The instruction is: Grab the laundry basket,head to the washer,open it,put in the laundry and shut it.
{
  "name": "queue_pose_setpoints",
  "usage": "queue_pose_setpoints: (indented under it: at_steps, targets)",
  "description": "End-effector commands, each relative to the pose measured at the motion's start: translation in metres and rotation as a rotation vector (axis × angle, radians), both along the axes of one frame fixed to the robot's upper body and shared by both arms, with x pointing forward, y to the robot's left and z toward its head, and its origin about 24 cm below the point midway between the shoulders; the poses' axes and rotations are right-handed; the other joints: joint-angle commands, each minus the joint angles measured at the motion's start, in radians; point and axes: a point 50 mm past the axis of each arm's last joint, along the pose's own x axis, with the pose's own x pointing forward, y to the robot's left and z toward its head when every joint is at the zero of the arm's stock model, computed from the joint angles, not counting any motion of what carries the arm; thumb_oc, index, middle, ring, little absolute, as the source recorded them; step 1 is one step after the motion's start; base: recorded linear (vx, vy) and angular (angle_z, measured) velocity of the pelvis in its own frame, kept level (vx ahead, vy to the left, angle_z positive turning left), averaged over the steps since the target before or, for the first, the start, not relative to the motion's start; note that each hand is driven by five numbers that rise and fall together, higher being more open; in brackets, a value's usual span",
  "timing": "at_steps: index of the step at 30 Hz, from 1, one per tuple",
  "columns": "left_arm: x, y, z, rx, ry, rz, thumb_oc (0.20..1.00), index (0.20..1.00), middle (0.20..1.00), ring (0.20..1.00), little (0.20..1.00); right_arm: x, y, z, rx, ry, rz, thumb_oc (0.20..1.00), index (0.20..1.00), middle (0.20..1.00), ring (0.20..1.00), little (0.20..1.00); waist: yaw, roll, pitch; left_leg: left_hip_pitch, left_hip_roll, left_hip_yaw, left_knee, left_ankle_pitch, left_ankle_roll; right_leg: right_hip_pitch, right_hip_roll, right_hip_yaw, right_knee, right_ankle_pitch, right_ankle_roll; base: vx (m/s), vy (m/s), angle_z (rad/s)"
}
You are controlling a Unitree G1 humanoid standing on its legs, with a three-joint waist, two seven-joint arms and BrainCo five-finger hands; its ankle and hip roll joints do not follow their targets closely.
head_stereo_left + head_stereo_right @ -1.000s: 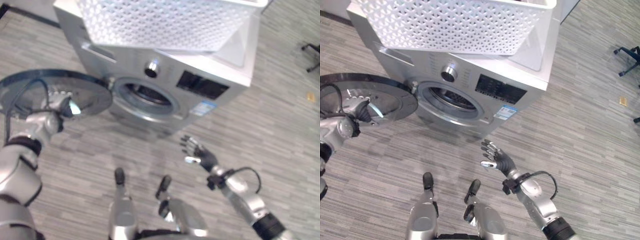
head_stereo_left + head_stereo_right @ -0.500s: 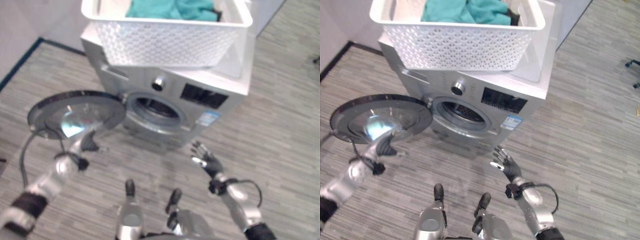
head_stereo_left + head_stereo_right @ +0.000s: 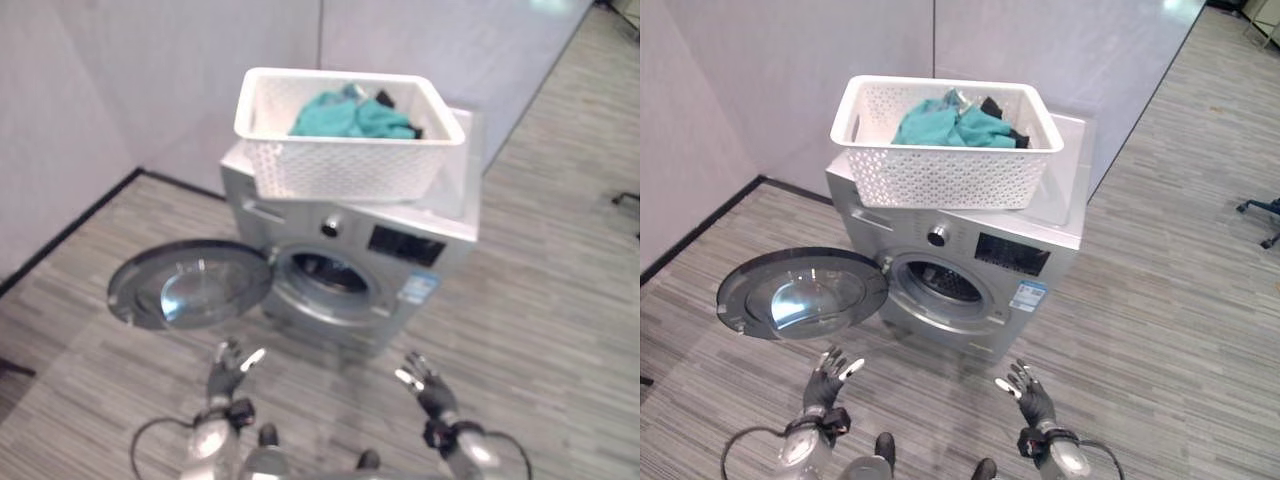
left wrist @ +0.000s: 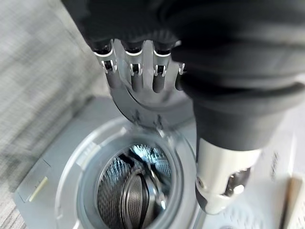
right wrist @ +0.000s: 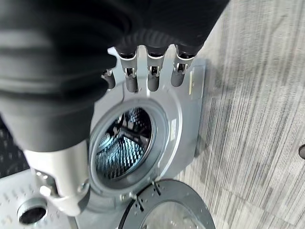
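A white perforated laundry basket (image 3: pixel 945 140) sits on top of the silver front-loading washer (image 3: pixel 960 260). Teal laundry (image 3: pixel 950 125) and a dark piece lie in it. The washer's round door (image 3: pixel 805 293) stands swung wide to the left, and the drum opening (image 3: pixel 940 285) shows bare, as does the drum (image 5: pixel 124 143) in the right wrist view. My left hand (image 3: pixel 828 375) hovers low in front of the door, fingers straight, holding nothing. My right hand (image 3: pixel 1028 393) is held up before the washer's right front, fingers spread and empty. Both hands are well clear of the machine.
The washer stands in a corner of pale partition walls (image 3: pixel 790 70). Grey plank floor (image 3: pixel 1160 300) spreads out to the right and front. An office chair base (image 3: pixel 1260 212) sits at the far right edge.
The whole view has pulled back and up, so the camera has moved away from the washer. My left hand has left the open door and risen slightly in front; the right hand stays raised.
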Motion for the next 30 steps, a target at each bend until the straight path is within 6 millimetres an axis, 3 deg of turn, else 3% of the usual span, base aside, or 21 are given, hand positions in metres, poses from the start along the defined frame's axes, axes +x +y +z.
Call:
queue_pose_setpoints:
  at_steps: [1,6,8,9,10,12,14,15,16,17,21,24,26,28,30]
  targets:
    - [0.017,0.014,0.018,0.091,-0.104,-0.02,1.0,1.0,1.0,1.0,1.0,0.027,0.004,0.02,-0.028,-0.128,0.039,1.0,1.0,1.0,1.0,1.0,0.009,-0.016,0.039,-0.024,0.023,-0.004,0.012,-0.018,-0.035,0.131,-0.021,-0.02,0.005,-0.08,0.031,0.04,0.015,0.02]
    - [0.016,0.023,0.021,0.126,-0.108,0.004,1.0,1.0,1.0,1.0,1.0,0.03,0.008,0.019,-0.03,-0.121,0.042,1.0,1.0,1.0,1.0,1.0,0.021,-0.022,0.021,0.012,0.019,0.014,0.012,-0.04,-0.022,0.139,-0.034,-0.022,0.005,-0.089,0.041,0.08,0.066,-0.01]
    - [0.019,0.027,0.028,0.156,-0.135,-0.011,1.0,1.0,1.0,1.0,1.0,0.034,0.007,0.018,-0.031,-0.114,0.025,1.0,1.0,1.0,1.0,1.0,0.038,-0.046,0.052,-0.024,0.009,0.018,0.136,-0.092,-0.006,0.151,-0.056,-0.017,0.005,-0.091,0.041,0.04,0.159,-0.15]
    - [0.023,0.023,0.033,0.168,-0.15,-0.059,1.0,1.0,1.0,1.0,1.0,0.028,-0.001,0.008,-0.056,-0.058,-0.019,1.0,1.0,1.0,1.0,1.0,0.059,-0.055,0.056,-0.055,-0.009,0.001,0.226,-0.171,0.032,0.157,-0.086,-0.003,0.085,-0.11,0.044,0.02,0.206,-0.13]
    - [0.023,0.023,0.033,0.168,-0.15,-0.059,1.0,1.0,1.0,1.0,1.0,0.028,-0.001,0.008,-0.056,-0.058,-0.019,1.0,1.0,1.0,1.0,1.0,0.06,-0.055,0.055,-0.056,-0.009,0.002,0.227,-0.172,0.033,0.155,-0.087,-0.002,0.087,-0.111,0.044,0.06,0.279,-0.12]
    - [0.026,0.019,0.035,0.177,-0.156,-0.098,1.0,1.0,1.0,1.0,1.0,0.023,-0.007,0.002,-0.067,-0.024,-0.052,1.0,1.0,1.0,1.0,1.0,0.058,-0.049,0.046,-0.045,-0.027,-0.019,0.237,-0.203,0.072,0.087,-0.129,0.019,0.292,-0.112,0.046,0.1,0.255,-0.14]
    - [0.03,0.019,0.036,0.203,-0.149,-0.125,1.0,1.0,1.0,1.0,1.0,0.022,-0.009,-0.001,-0.061,0.001,-0.068,1.0,1.0,1.0,1.0,1.0,0.036,-0.031,0.063,-0.01,-0.045,-0.039,0.236,-0.21,0.111,-0.016,-0.18,0.064,0.57,0.002,0.068,0.13,0.294,-0.06]
    - [0.032,0.019,0.037,0.213,-0.148,-0.138,1.0,1.0,1.0,1.0,1.0,0.019,-0.009,-0.003,-0.05,0.014,-0.081,1.0,1.0,1.0,1.0,1.0,0.016,-0.016,0.078,0.022,-0.042,-0.045,0.228,-0.209,0.118,-0.044,-0.187,0.08,0.654,0.041,0.079,0.08,0.161,0.1]
    - [0.032,0.019,0.037,0.213,-0.148,-0.138,1.0,1.0,1.0,1.0,1.0,0.02,-0.009,-0.003,-0.05,0.014,-0.081,1.0,1.0,1.0,1.0,1.0,0.015,-0.016,0.077,0.021,-0.042,-0.046,0.226,-0.207,0.117,-0.044,-0.186,0.079,0.652,0.042,0.078,0.18,0.167,0.24]
    - [0.033,0.02,0.039,0.231,-0.149,-0.147,1.0,1.0,1.0,1.0,1.0,0.016,-0.01,-0.006,-0.038,0.031,-0.107,1.0,1.0,1.0,1.0,1.0,-0.018,0.017,0.087,0.09,-0.033,-0.061,0.188,-0.199,0.119,-0.122,-0.205,0.09,0.751,0.051,0.084,0.2,0.107,0.35]
    - [0.037,0.023,0.044,0.244,-0.172,-0.163,1.0,1.0,1.0,1.0,1.0,0.009,-0.02,-0.005,-0.04,0.03,-0.157,1.0,1.0,1.0,1.0,1.0,-0.069,0.025,0.092,0.154,-0.048,-0.132,0.123,-0.206,0.089,-0.177,-0.212,0.127,0.518,0.037,0.091,0.25,0.003,0.48]
    - [0.042,0.019,0.045,0.244,-0.176,-0.197,1.0,1.0,1.0,1.0,1.0,0.002,-0.027,-0.007,-0.057,0.051,-0.177,1.0,1.0,1.0,1.0,1.0,-0.096,0.011,0.095,0.188,-0.083,-0.2,0.09,-0.233,0.07,-0.199,-0.212,0.241,0.185,0.087,0.097,0.34,-0.09,0.69]
    - [0.043,0.015,0.045,0.24,-0.179,-0.208,1.0,1.0,1.0,1.0,1.0,-0.003,-0.027,-0.009,-0.056,0.061,-0.17,1.0,1.0,1.0,1.0,1.0,-0.109,0.01,0.1,0.223,-0.09,-0.241,0.068,-0.247,0.066,-0.23,-0.214,0.338,0.087,0.153,0.111,0.35,-0.098,0.62]
    - [0.042,0.01,0.044,0.235,-0.176,-0.229,1.0,1.0,1.0,1.0,1.0,-0.011,-0.031,-0.01,-0.068,0.076,-0.149,1.0,1.0,1.0,1.0,1.0,-0.114,-0.005,0.088,0.262,-0.093,-0.276,0.035,-0.261,0.056,-0.223,-0.216,0.321,0.023,0.179,0.122,0.42,-0.176,1.08]
    - [0.039,0.008,0.042,0.234,-0.168,-0.238,1.0,1.0,1.0,1.0,1.0,-0.018,-0.035,-0.01,-0.082,0.085,-0.152,1.0,1.0,1.0,1.0,1.0,-0.124,-0.027,0.067,0.283,-0.086,-0.315,0.012,-0.258,0.044,-0.2,-0.203,0.354,0.026,0.19,0.135,0.32,-0.17,0.72]
